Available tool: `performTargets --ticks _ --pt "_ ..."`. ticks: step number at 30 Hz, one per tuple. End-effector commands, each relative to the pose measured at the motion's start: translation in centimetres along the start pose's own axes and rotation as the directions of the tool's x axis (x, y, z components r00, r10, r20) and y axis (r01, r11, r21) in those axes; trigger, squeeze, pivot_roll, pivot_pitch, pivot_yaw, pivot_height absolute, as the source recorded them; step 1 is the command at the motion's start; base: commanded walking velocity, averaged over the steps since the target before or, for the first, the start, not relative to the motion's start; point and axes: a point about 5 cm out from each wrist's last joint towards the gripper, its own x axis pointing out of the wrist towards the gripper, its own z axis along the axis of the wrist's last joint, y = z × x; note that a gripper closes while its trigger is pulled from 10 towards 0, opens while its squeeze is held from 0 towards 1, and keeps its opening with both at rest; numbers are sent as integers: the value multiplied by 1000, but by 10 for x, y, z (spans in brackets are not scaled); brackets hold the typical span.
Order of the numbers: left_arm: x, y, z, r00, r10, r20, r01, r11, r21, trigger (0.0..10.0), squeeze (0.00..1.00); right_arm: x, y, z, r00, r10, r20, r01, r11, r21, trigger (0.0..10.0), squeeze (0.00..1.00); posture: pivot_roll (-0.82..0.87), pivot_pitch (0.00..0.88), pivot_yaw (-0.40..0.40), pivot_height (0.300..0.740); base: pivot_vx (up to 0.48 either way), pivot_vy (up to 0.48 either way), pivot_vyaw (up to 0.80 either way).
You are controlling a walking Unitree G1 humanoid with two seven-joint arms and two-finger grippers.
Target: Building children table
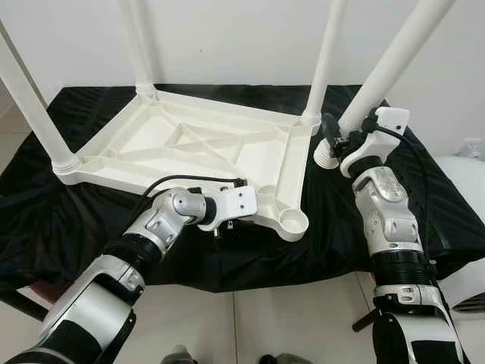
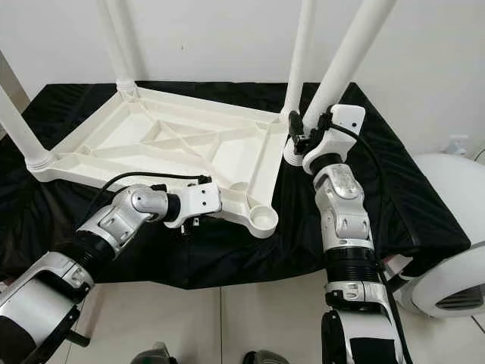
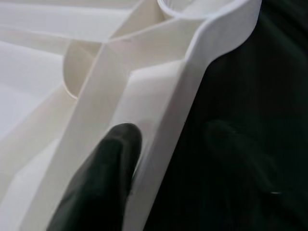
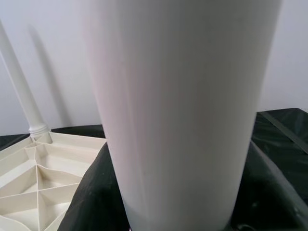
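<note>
Upturned tabletop (image 1: 197,148) lies on black-draped desk (image 1: 91,227). Its near rim is between left tool's open fingers. Loose leg (image 1: 394,57) is clasped by right tool (image 1: 333,140).

Tabletop (image 1: 227,144) and legs (image 1: 394,57): smooth white semi-gloss plastic; black cloth (image 1: 83,114), slightly shiny, wrinkled; floor (image 1: 303,318): glossy tile.

Black cloth (image 1: 356,227) covers desk, creased, hanging over front edge. White wall (image 1: 227,42) behind. Pale tiled floor (image 1: 295,318) below. White rounded appliance (image 2: 455,265) beside desk's right end.
</note>
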Motion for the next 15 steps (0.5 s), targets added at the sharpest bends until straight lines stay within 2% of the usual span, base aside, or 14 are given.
performTargets --ticks 1,9,11,12,13,15 --pt "3 -12 -23 992 -49 -117 43 998 -49 10000 16 -2 -2 2 1000 -7 5 7 1000 -4 10000 0 -4 38 15 740 0 0 0" --pt "7 -6 -25 987 -19 -159 3 995 -99 10000 0 -2 -1 3 1000 -8 7 8 1000 -3 10000 0 -5 38 18 740 0 0 0" --pt "7 -6 -25 987 -21 -161 4 995 -103 9647 0 -2 -1 3 1000 -9 7 9 1000 -3 10000 0 -5 38 18 740 0 0 0" --pt "7 -7 -25 987 -23 -161 6 995 -103 4078 0 -2 -1 3 1000 -9 7 9 1000 -3 10000 0 -6 37 19 740 0 0 0" --pt "7 -7 -25 988 -32 -149 15 993 -117 0 0 -2 -1 3 1000 -10 7 10 1000 -3 10000 0 -5 39 19 740 0 0 0" --pt "6 -7 -25 989 -32 -145 15 993 -118 0 0 -2 -1 3 1000 -11 7 11 1000 -3 10000 0 -5 38 19 740 0 0 0"
